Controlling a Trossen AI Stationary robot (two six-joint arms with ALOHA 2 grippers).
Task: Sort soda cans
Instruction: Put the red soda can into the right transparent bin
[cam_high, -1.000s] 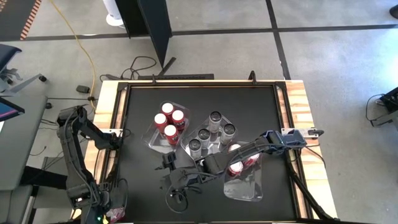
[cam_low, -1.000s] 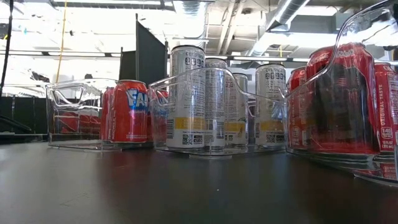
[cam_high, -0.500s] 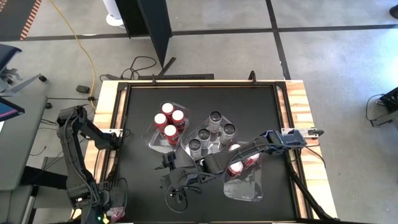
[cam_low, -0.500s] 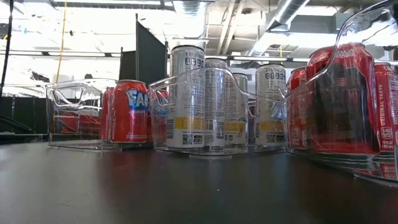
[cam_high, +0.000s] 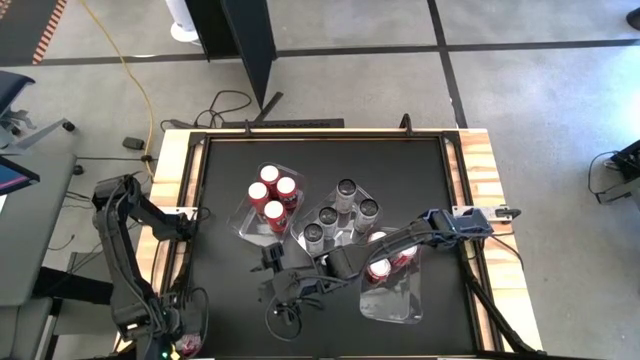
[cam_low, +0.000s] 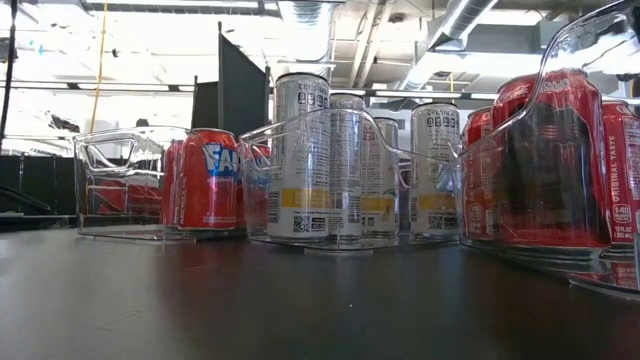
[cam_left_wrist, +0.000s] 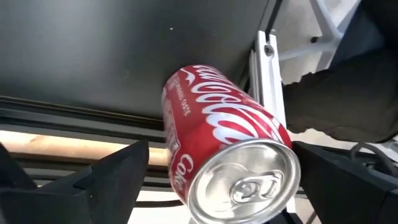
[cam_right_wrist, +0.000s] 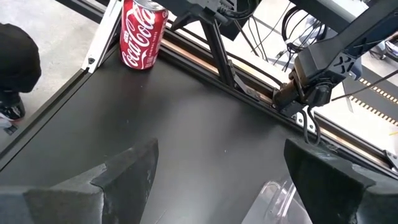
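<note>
While the left gripper (cam_left_wrist: 205, 180) sits at the table's near left corner, fingers spread wide either side of a red Coca-Cola can (cam_left_wrist: 224, 162), nothing is clamped yet. That can stands at the table (cam_high: 400, 160) edge by the frame. Right gripper (cam_right_wrist: 217, 180) hovers mid-table, jaws open and empty, near the clear trays (cam_high: 395, 295) of sorted cans (cam_high: 340, 210). Risk: an off-centre close could nudge the can over the edge, or a loose pinch could let it slip.

red can (cam_left_wrist: 217, 146) top cut off, right tray (cam_low: 560, 150) cropped at edge
</note>
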